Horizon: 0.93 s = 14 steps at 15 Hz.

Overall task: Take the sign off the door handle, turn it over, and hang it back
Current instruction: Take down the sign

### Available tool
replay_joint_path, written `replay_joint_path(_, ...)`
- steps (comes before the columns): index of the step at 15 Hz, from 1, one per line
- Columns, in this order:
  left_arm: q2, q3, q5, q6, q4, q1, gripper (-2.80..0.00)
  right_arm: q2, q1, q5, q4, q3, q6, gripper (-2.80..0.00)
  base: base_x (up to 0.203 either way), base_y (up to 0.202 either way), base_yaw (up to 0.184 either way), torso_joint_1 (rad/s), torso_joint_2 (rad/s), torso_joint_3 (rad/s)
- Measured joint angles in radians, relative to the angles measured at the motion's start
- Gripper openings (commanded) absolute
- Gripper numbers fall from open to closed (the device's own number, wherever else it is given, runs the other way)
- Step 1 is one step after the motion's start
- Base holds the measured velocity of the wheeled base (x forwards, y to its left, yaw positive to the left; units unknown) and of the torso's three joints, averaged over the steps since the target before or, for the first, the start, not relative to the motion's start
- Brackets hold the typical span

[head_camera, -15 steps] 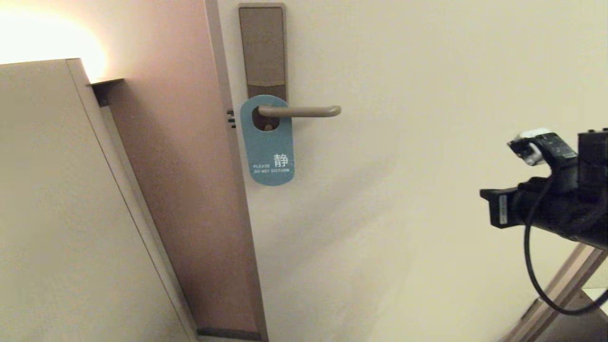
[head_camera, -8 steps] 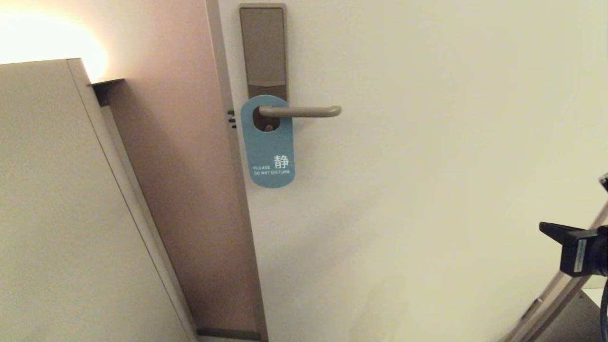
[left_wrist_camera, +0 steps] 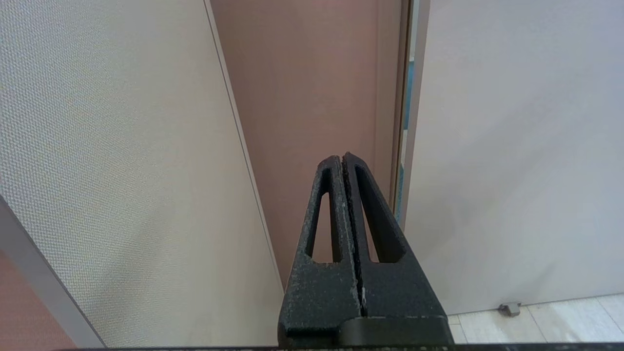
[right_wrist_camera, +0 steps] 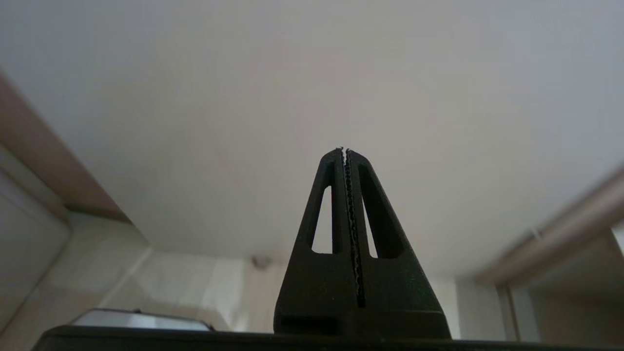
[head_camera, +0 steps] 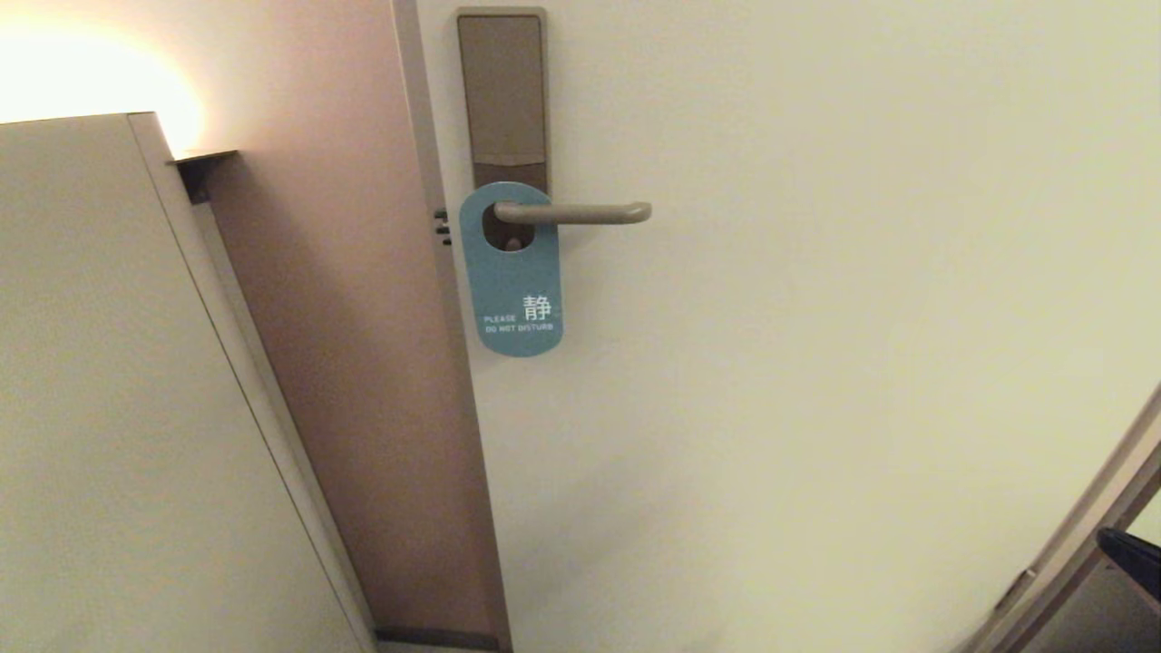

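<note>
The sign point(head_camera: 514, 272) hangs on the door handle point(head_camera: 571, 213) with its teal-blue "DO NOT DISTURB" side facing out. The handle is a slim beige lever on a tall brown lock plate point(head_camera: 502, 91). In the head view only a dark tip of my right arm point(head_camera: 1129, 553) shows at the lower right corner, far below and right of the sign. My right gripper point(right_wrist_camera: 344, 151) is shut and empty, pointing at the bare door. My left gripper point(left_wrist_camera: 342, 158) is shut and empty, low down, facing the door's edge and the frame.
The cream door point(head_camera: 816, 317) fills the right of the head view. A pinkish-brown door frame point(head_camera: 345, 317) runs left of it. A beige panel point(head_camera: 109, 408) stands at the left. The floor point(left_wrist_camera: 560, 319) and a small door stop point(left_wrist_camera: 509, 308) show below the door.
My right arm has dropped down and to the right, almost out of the head view. The sign still hangs in the same place on the handle.
</note>
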Motion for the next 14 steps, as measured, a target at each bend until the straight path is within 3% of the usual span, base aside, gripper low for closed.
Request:
replay_joint_path(5, 0.0, 0.0, 0.0, 0.0, 0.0, 0.0, -2.8, -0.239, 0.011, 0.018, -0.034, 0.141, -0.006, -2.8, 0.0, 0.0, 0.0, 0.0, 0.0, 0.0)
replay_joint_path(14, 0.0, 0.0, 0.0, 0.0, -0.001, 0.0, -2.8, -0.524, 0.038, -0.091, 0.213, 0.16, -0.002, -2.8, 0.0, 0.0, 0.0, 0.0, 0.0, 0.0)
